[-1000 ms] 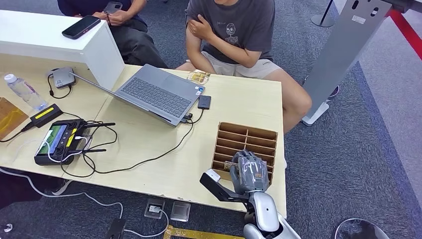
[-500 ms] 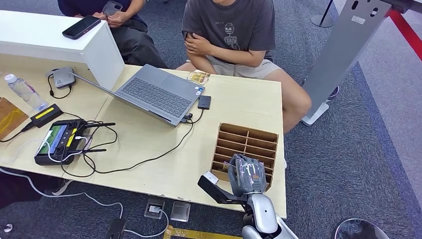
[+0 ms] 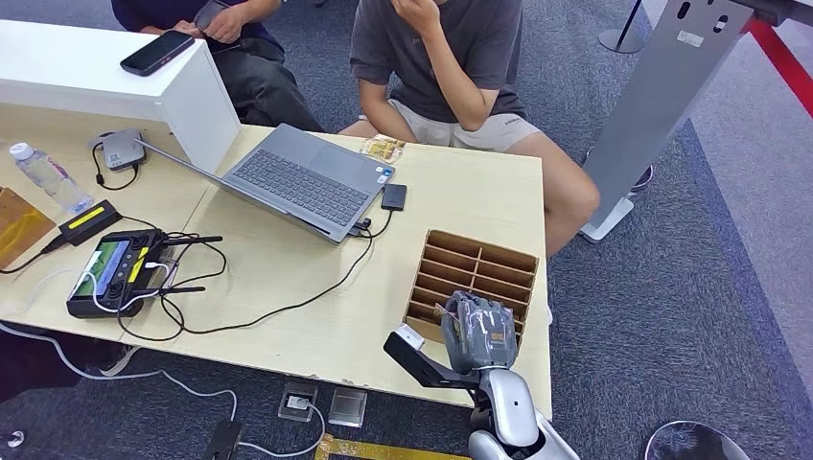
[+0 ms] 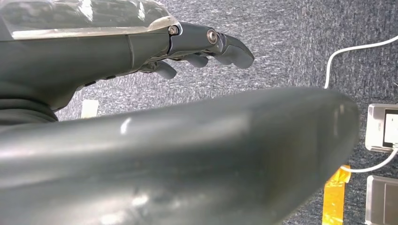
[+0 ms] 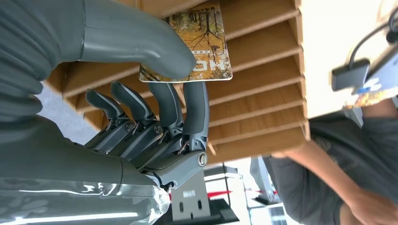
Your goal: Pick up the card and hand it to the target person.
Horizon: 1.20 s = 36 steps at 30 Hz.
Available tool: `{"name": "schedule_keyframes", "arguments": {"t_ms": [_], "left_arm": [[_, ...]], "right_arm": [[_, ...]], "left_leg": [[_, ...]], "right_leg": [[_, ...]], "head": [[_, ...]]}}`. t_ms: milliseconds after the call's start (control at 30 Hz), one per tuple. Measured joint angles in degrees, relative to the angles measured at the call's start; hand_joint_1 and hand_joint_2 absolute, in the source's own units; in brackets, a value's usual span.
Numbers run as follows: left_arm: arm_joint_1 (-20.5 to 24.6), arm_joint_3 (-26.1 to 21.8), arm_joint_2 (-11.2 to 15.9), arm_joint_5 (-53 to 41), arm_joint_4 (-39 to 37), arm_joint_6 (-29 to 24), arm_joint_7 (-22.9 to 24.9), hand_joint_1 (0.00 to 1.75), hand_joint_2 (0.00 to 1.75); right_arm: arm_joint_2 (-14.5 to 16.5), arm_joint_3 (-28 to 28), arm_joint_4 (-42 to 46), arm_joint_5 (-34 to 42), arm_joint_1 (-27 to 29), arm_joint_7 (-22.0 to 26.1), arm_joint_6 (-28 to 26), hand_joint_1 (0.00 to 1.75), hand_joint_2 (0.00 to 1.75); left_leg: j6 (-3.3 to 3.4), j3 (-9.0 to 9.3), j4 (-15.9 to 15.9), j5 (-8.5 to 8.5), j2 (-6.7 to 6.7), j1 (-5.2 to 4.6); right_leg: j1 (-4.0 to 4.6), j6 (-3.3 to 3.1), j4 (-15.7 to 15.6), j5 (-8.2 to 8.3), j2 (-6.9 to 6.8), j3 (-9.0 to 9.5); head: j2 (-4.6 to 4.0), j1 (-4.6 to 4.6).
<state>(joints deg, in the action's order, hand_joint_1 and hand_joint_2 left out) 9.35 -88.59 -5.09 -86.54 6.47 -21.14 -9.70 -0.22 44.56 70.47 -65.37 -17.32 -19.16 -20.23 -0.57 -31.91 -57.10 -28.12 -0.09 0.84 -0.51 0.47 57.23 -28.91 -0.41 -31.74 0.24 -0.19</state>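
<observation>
The robot's right hand [image 3: 479, 333] hangs over the near end of the slotted brown wooden card rack [image 3: 499, 261] at the front right corner of the pale wooden table [image 3: 460, 196], and the right wrist view shows it pinching a small glossy card printed with an autumn forest scene [image 5: 209, 47]: the thick grey thumb presses one face while the dark fingers [image 5: 195, 108] lie against the other, so the hand holds the card. The card sits over the rack's dividers, though whether it has fully cleared its slot cannot be told. The grip looks shallow, taking only one end of the card, so the likeliest failure is a slip: a glossy card caught by its edge could pivot or slide out if the arm swings quickly toward the recipient. If a corner is not yet out of the rack, a sideways move could snag it on a divider and tear it loose, or drag the light rack across the table. The likely recipient, a seated person in a dark grey T-shirt and pale shorts [image 3: 451, 57], has one hand raised to the face and none held out, so a release made too early would drop the card onto the table or the grey carpet. The left hand [image 4: 187, 47] hangs over the carpet with its fingers loosely apart and holds nothing.
</observation>
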Motion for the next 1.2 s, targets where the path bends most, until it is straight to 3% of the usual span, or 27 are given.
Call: {"name": "schedule_keyframes", "arguments": {"t_ms": [400, 633, 833, 967, 1200], "left_arm": [[0.0, 0.0, 0.0, 0.7, 0.0, -0.5, 0.0, 0.0, 0.0], [0.0, 0.0, 0.0, 0.8, 0.0, -0.5, 0.0, 0.0, 0.0], [0.0, 0.0, 0.0, 0.7, 0.0, -0.4, -0.1, 0.0, 0.0], [0.0, 0.0, 0.0, 0.5, 0.0, -0.1, -0.2, 0.0, 0.0], [0.0, 0.0, 0.0, -1.4, 0.0, 0.9, -0.9, 0.0, 0.0]], "right_arm": [[-2.6, -1.4, 12.1, -0.5, -2.6, 0.3, 6.4, 1.64, 1.75], [-3.9, -1.7, 18.9, 0.9, -5.7, 1.1, 7.3, 1.57, 1.75], [-4.4, -2.0, 22.0, 2.4, -9.1, 2.2, 6.3, 1.55, 1.75], [-4.3, -2.2, 22.2, 7.8, -11.6, 3.3, 4.8, 1.57, 1.75], [-4.0, -4.0, 17.2, 14.7, -16.0, 3.7, -2.4, 1.56, 1.75]], "left_leg": [[0.0, -0.01, 0.0, 0.0, 0.0, 0.0], [0.0, -0.01, 0.0, 0.0, 0.0, 0.0], [0.0, -0.02, 0.0, 0.0, 0.0, 0.0], [0.0, -0.02, 0.0, 0.0, 0.0, 0.0], [0.0, -0.04, 0.0, 0.0, -0.01, 0.0]], "right_leg": [[0.0, 0.0, 0.0, 0.0, 0.0, -0.02], [0.0, 0.0, 0.0, 0.0, 0.0, -0.02], [0.0, 0.0, 0.0, 0.0, 0.01, -0.02], [0.0, 0.0, 0.0, 0.0, 0.0, -0.01], [0.0, 0.0, 0.0, 0.0, 0.0, -0.01]], "head": [[0.0, -0.02], [0.0, 0.0], [0.0, -0.01], [0.0, -0.03], [0.0, 0.01]]}}
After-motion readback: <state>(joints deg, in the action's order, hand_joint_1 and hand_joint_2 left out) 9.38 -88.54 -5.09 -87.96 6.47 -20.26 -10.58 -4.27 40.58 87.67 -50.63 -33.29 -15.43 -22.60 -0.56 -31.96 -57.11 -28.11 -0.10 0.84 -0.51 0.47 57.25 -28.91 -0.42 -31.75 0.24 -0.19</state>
